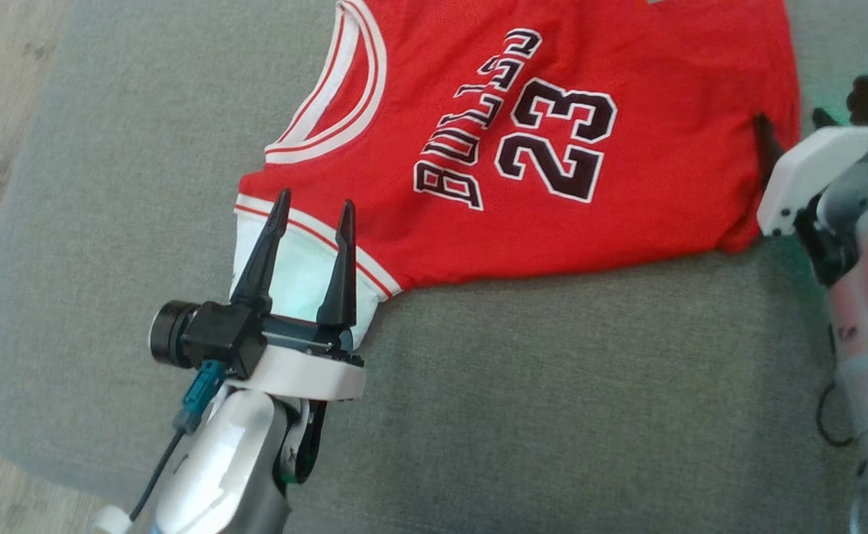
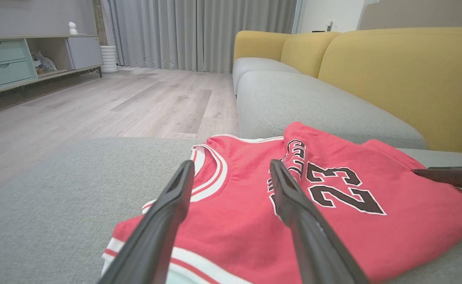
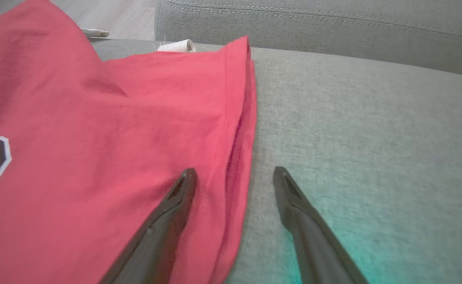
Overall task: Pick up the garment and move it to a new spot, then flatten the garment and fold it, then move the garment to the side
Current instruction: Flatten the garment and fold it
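Head view: jersey crosswise, collar leftward

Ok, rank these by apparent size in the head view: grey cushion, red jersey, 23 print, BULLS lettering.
1. grey cushion
2. red jersey
3. 23 print and BULLS lettering: tied. The lettering runs longer and the digits are bulkier, so they cover about the same area.

Jersey cropped at top edge, right fingers — mostly behind white housing
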{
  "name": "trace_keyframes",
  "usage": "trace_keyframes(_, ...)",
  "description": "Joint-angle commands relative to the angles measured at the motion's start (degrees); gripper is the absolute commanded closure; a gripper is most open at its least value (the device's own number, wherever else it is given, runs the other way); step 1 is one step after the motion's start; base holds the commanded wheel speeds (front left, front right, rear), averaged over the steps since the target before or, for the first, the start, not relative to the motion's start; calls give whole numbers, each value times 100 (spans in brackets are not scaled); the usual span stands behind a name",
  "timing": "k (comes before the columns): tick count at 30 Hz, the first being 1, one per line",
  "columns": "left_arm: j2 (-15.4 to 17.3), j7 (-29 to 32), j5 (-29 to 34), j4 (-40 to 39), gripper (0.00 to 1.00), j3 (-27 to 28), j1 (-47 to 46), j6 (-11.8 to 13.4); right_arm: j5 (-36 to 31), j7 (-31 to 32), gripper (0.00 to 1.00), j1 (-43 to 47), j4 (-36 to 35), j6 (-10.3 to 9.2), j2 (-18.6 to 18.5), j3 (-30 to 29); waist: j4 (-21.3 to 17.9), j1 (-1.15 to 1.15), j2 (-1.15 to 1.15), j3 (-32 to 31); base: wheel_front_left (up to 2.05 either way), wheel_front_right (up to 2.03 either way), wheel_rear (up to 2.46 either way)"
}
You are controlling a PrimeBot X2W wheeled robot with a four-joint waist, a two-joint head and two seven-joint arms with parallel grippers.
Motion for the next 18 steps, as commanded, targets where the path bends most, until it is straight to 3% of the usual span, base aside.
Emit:
trace_keyframes(1,26,-53,78,-114,0,261,-207,-61,81,96,0,-281,49,-5,-91,263,71,-1,0,77,0,0,0)
trace_keyframes(8,-95,-53,197,-45,0,350,-218,-182,482,333,0,-588,616,-5,-235,789,116,-1,0,152,0,0,0)
trace_keyframes(9,-114,-53,213,-31,0,364,-223,-199,587,348,15,-617,673,-5,-249,885,122,-1,0,152,0,0,0)
trace_keyframes(10,-131,-53,229,-19,0,378,-227,-214,696,337,66,-639,716,-5,-271,961,125,-1,0,149,0,0,0)
trace_keyframes(11,-145,-53,244,-9,0,395,-229,-228,798,266,100,-655,722,-5,-291,1047,125,-1,0,142,0,0,0)
trace_keyframes(18,-177,-53,368,83,0,552,-141,-299,1368,-1019,100,-594,346,-5,-421,1621,-25,-1,0,-112,0,0,0)
